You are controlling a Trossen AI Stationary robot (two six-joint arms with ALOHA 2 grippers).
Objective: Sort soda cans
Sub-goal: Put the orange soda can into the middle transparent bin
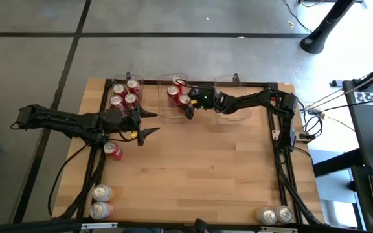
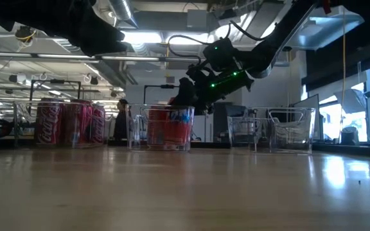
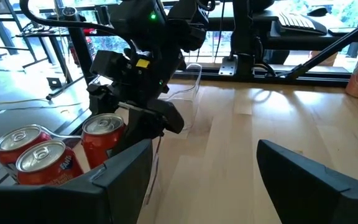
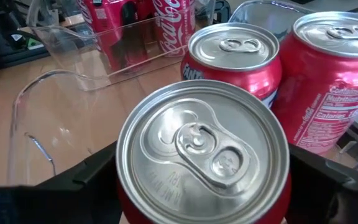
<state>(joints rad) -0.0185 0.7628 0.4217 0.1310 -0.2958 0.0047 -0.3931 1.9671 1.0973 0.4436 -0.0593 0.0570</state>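
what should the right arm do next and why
Probably lift the right gripper straight up out of the middle bin. Its fingers stand wide on either side of a red can that sits upright in the bin beside two others, so the can looks placed.

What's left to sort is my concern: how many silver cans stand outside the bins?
4 silver cans: two at the table's left corner and two at its right corner, on the edge opposite the bins. None look hidden.
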